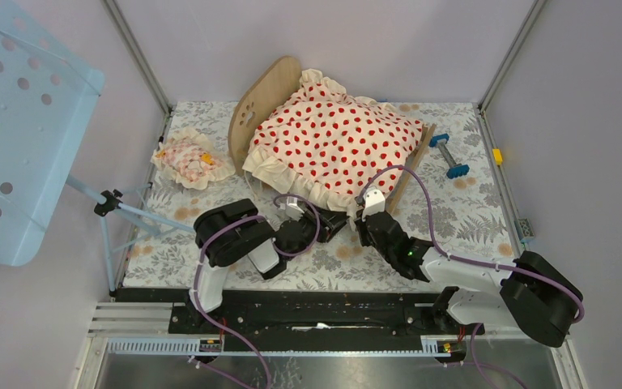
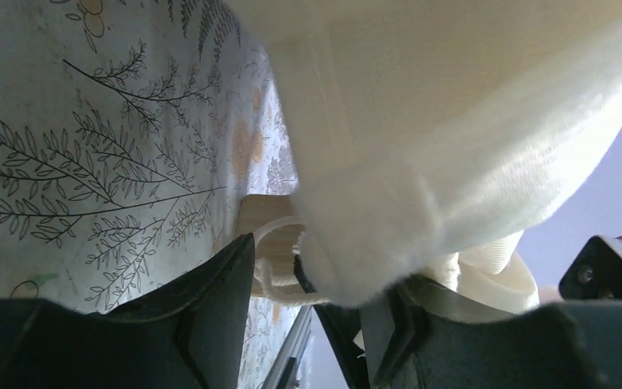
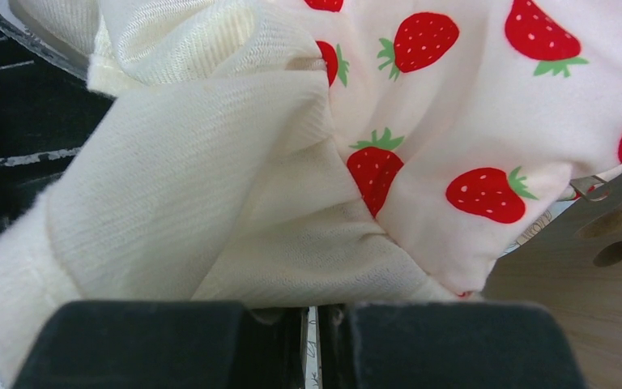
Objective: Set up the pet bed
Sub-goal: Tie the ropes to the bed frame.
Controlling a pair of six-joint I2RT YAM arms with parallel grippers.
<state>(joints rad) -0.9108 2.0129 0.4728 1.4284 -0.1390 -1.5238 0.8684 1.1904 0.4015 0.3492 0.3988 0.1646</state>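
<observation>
The pet bed [image 1: 261, 109] stands at the back of the table, its rounded wooden headboard on the left. A cream blanket [image 1: 336, 138] with red dots covers it, and the mattress is hidden. My left gripper [image 1: 334, 217] is at the blanket's near ruffle. In the left wrist view its fingers [image 2: 210, 308] stand apart, with the ruffle [image 2: 356, 251] resting against the right one and a cream cord and a strip of wood [image 2: 259, 215] beyond. My right gripper [image 1: 370, 212] is shut on the ruffle [image 3: 210, 203] near the bed's wooden foot end [image 3: 591, 316].
A small pink pillow [image 1: 186, 158] lies left of the headboard. A blue dumbbell-shaped toy [image 1: 449, 156] and a small yellow piece [image 1: 497, 156] lie to the right of the bed. A light-blue perforated stand [image 1: 24, 121] leans in at the left edge.
</observation>
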